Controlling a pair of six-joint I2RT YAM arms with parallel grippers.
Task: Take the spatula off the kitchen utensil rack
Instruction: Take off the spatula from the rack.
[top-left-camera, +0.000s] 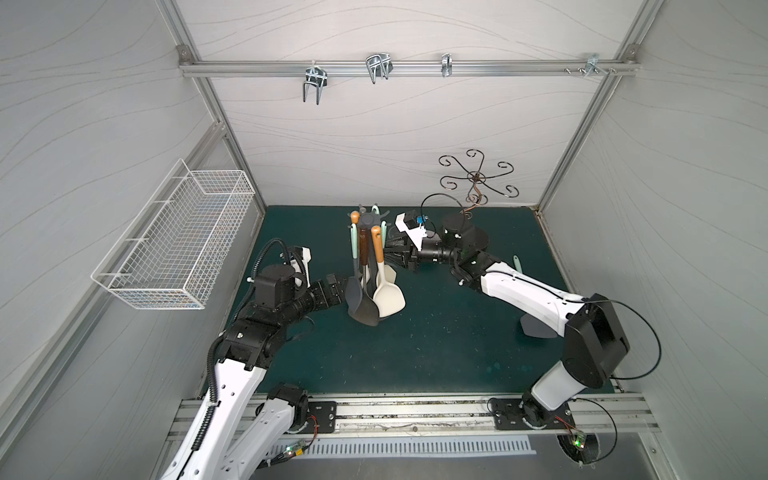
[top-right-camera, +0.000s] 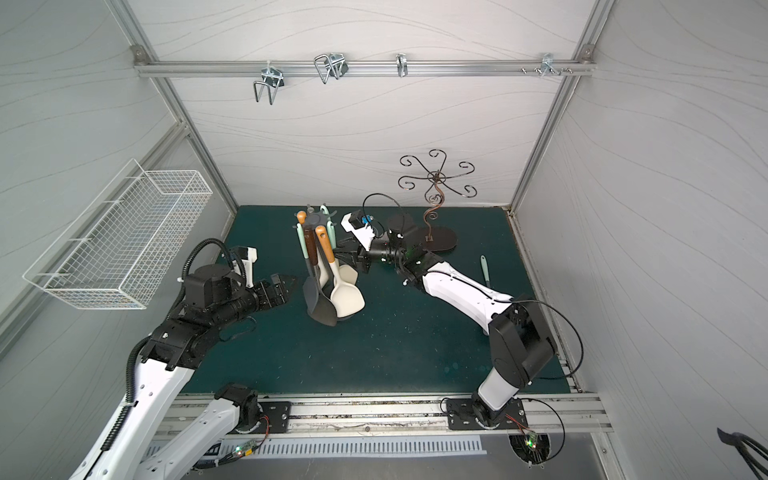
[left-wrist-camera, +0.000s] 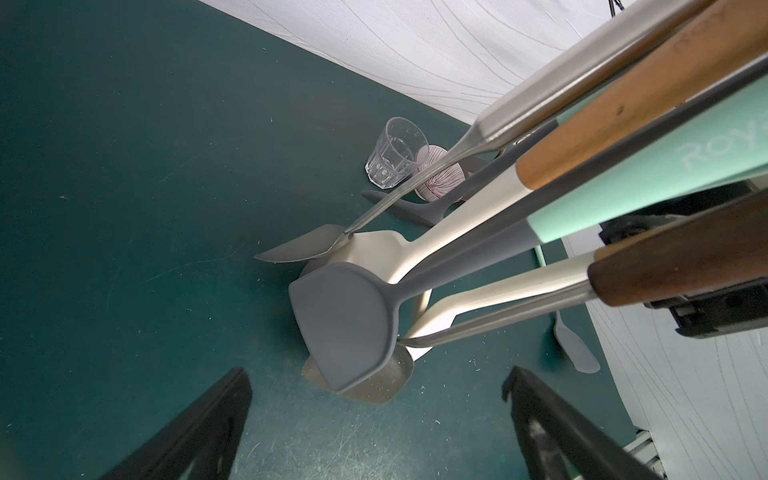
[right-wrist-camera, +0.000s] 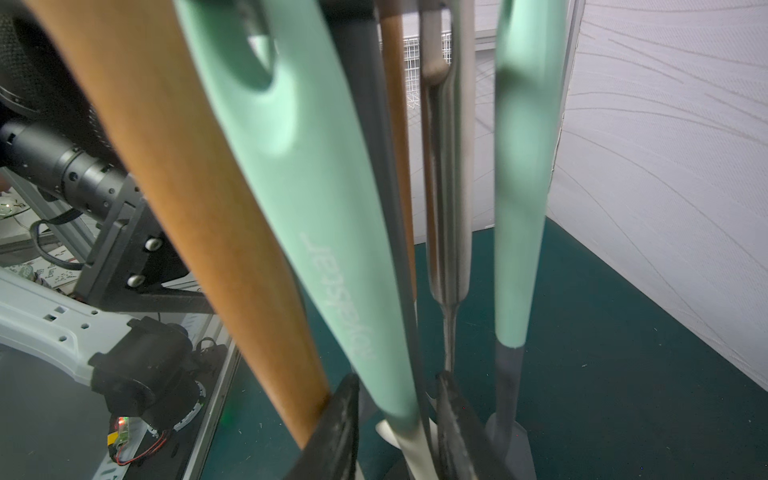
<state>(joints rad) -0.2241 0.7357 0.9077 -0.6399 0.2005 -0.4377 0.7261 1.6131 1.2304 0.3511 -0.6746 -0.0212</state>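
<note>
Though grip unclear, right claw (right-wrist-camera: 397, 378) astride rack's (top-left-camera: 368, 219) mint spatula (right-wrist-camera: 316, 208); left claw (left-wrist-camera: 378, 376) open.

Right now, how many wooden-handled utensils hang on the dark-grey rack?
3, seen in a top view: light-wood handle toward the left arm, dark-wood handle in the middle, second light-wood handle toward the right arm. More may be hidden.

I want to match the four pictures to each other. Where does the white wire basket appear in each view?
Both top views: the white wire basket hangs on the left side wall, beyond the left arm.
Left wrist: not in it.
Right wrist: only a strip of its white grid, seen between the hanging handles.
Shared landmark: the spatulas hanging on the kitchen utensil rack show in all four views.
</note>
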